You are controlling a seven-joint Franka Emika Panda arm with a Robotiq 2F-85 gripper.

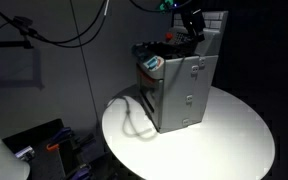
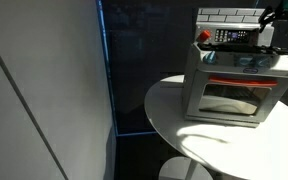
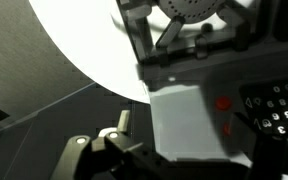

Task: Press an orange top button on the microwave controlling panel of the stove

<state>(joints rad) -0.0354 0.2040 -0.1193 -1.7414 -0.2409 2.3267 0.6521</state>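
Note:
A grey toy stove stands on a round white table in both exterior views (image 1: 189, 95) (image 2: 234, 95). Its raised back panel (image 2: 229, 36) carries the controls. In the wrist view the panel shows a white plate with two orange buttons, the top one (image 3: 222, 103) above the lower one (image 3: 227, 126), beside a dark number keypad (image 3: 279, 105). My gripper (image 3: 189, 135) hovers close over the panel with its fingers apart and nothing between them. It also shows at the top of the stove in both exterior views (image 1: 192, 28) (image 2: 272, 22). Contact with a button cannot be told.
The round white table (image 1: 234, 135) reaches well beyond the stove. The shadow of a cable (image 1: 134, 115) loops on the table beside the stove. Blue and white knobs sit at the stove's front corners. A burner (image 3: 189, 12) lies beyond the panel. The surroundings are dark.

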